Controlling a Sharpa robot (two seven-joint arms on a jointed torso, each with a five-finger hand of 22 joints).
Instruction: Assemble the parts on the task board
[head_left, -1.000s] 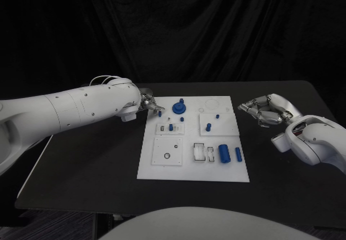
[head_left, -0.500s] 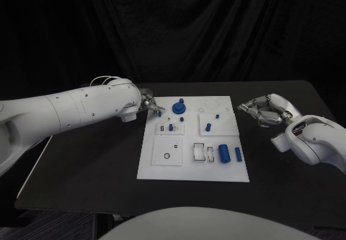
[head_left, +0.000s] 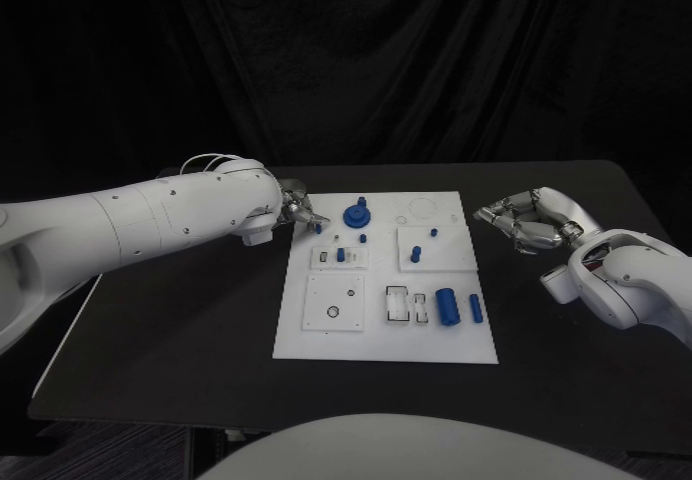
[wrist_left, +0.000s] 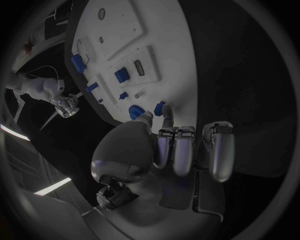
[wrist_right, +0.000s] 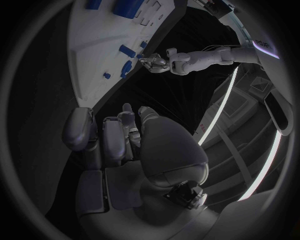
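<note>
arms: white, rounded shells | left robot hand (head_left: 299, 209): silver | right robot hand (head_left: 528, 222): silver, segmented fingers

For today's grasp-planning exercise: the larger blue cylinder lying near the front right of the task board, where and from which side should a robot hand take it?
Take the larger blue cylinder across its middle, coming down from above. It lies flat on the task board with its long axis running front to back, so its curved left and right flanks are the likeliest surfaces to pinch. A slimmer blue pin lies close on its right, so that fingertip probably needs care.

head view overhead, wrist views close (all share task board (head_left: 387, 276))
</note>
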